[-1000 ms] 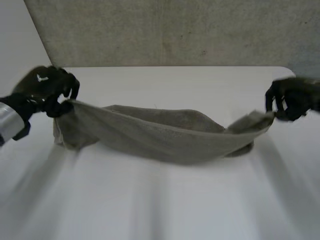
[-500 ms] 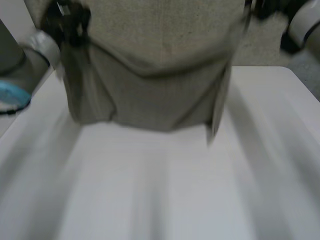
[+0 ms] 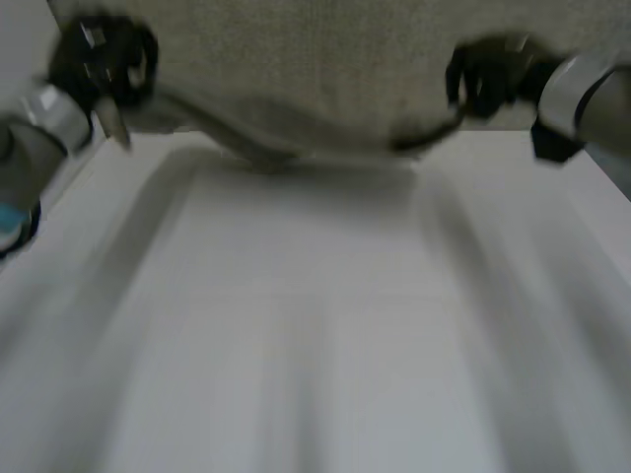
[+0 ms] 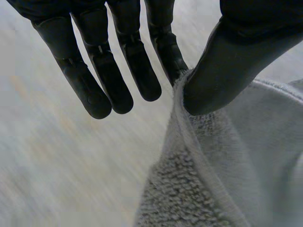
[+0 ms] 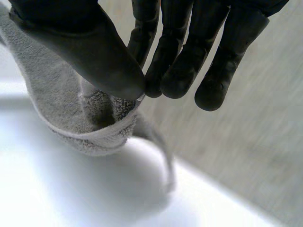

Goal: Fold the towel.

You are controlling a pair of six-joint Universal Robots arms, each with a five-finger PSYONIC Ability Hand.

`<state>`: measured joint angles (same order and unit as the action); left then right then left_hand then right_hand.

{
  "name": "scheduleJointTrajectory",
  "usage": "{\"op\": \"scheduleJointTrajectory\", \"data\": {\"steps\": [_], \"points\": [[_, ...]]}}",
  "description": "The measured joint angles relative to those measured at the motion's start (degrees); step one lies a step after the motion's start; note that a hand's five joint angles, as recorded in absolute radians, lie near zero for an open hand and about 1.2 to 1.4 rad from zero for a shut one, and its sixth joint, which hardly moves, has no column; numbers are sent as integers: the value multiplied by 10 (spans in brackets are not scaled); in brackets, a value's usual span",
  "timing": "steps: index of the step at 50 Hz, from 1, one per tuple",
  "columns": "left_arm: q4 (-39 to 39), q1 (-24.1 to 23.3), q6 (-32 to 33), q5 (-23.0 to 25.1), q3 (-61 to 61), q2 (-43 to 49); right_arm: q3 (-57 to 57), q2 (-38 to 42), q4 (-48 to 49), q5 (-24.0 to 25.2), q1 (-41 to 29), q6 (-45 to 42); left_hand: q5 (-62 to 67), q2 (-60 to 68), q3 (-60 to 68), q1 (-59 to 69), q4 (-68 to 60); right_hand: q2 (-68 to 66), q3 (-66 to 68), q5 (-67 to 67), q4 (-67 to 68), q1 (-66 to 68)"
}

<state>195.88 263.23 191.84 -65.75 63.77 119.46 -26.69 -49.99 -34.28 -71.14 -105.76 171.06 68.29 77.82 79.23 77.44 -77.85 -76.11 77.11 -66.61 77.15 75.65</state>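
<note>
Towel (image 3: 281, 138) hard to separate from grey backdrop (image 3: 325, 49). It sags between hands at far edge of white table (image 3: 315, 345); contact with table unclear. Left hand (image 3: 104, 64) pinches one end, thumb against finger. Right hand (image 3: 488, 74) clamps other end likewise.

Four kinds of thing, six in all.
One grey towel (image 4: 213, 179); two black hands, the left hand (image 3: 104, 64) and the right hand (image 3: 488, 74); two arms (image 3: 582, 94); one white table (image 3: 315, 325).
</note>
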Motion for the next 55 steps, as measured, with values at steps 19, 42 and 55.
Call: {"op": "scheduleJointTrajectory", "data": {"steps": [19,42,55], "points": [[72,76,165,54,337,-49,-348,-64,40,-62,26,-71,0,0,0,0,0,0,0,0,0,0],[35,113,151,138,511,-262,-612,-383,105,16,206,-76,0,0,0,0,0,0,1,0,0,0],[70,103,195,128,517,-138,-689,-328,177,41,212,-78,2,0,0,0,0,0,1,0,0,0]]}}
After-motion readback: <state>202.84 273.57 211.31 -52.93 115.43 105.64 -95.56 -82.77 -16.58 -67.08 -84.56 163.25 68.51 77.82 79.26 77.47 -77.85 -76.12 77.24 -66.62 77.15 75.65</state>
